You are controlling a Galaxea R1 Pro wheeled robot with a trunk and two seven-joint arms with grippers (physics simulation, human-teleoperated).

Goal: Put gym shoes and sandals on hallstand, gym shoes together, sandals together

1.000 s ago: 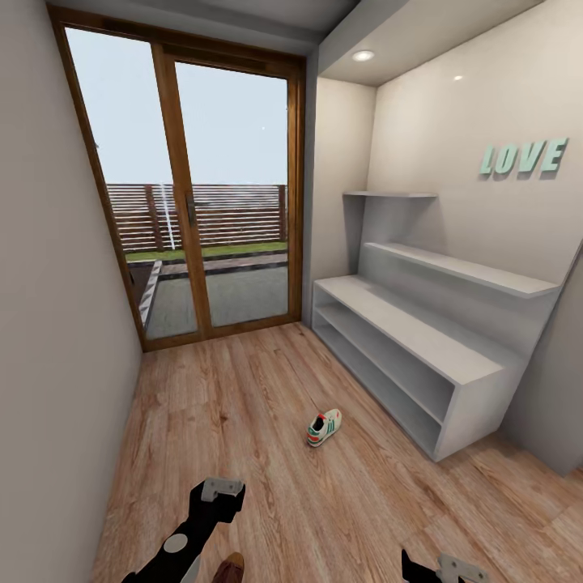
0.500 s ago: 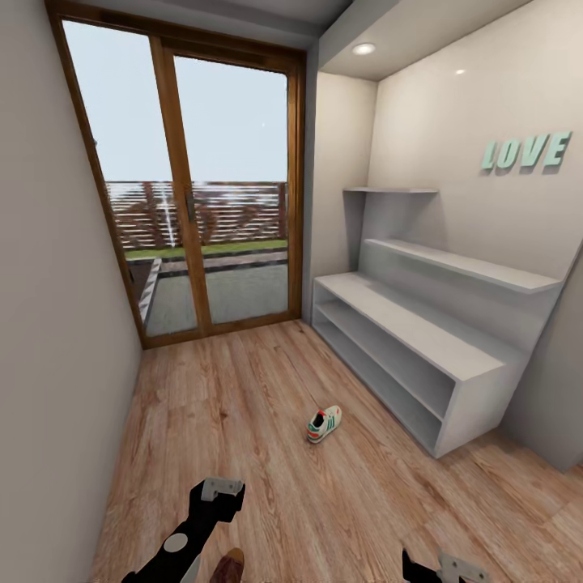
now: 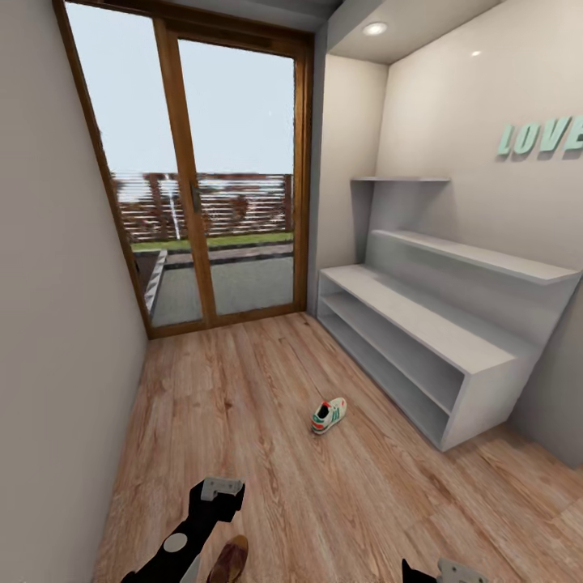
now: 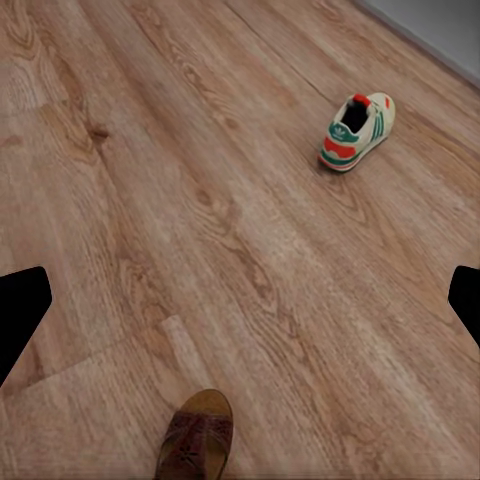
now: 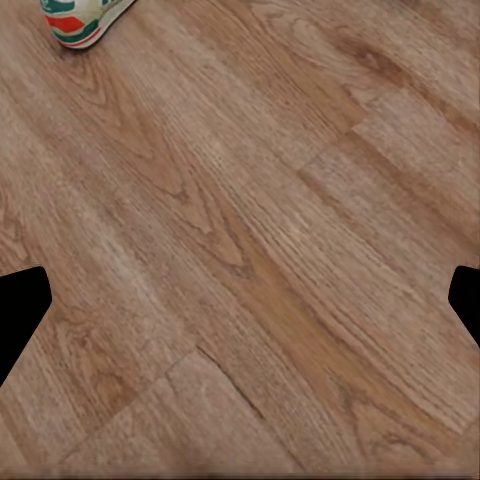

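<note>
Head view: one gym shoe (image 3: 328,415) lies on the corridor floor (image 3: 243,389), near the hallstand (image 3: 421,340) but apart from it; a sandal (image 3: 229,560) lies beside the left gripper (image 3: 217,491).

Left wrist view: fingers spread wide, empty — sandal and gym shoe well apart.

Right wrist view: right gripper (image 5: 240,300) looks open too, probably empty — over bare planks.

Bright, even daylight through the glass door (image 3: 219,186), recessed ceiling spot (image 3: 374,29) lit, soft faint shadows, wide-angle edge stretch
</note>
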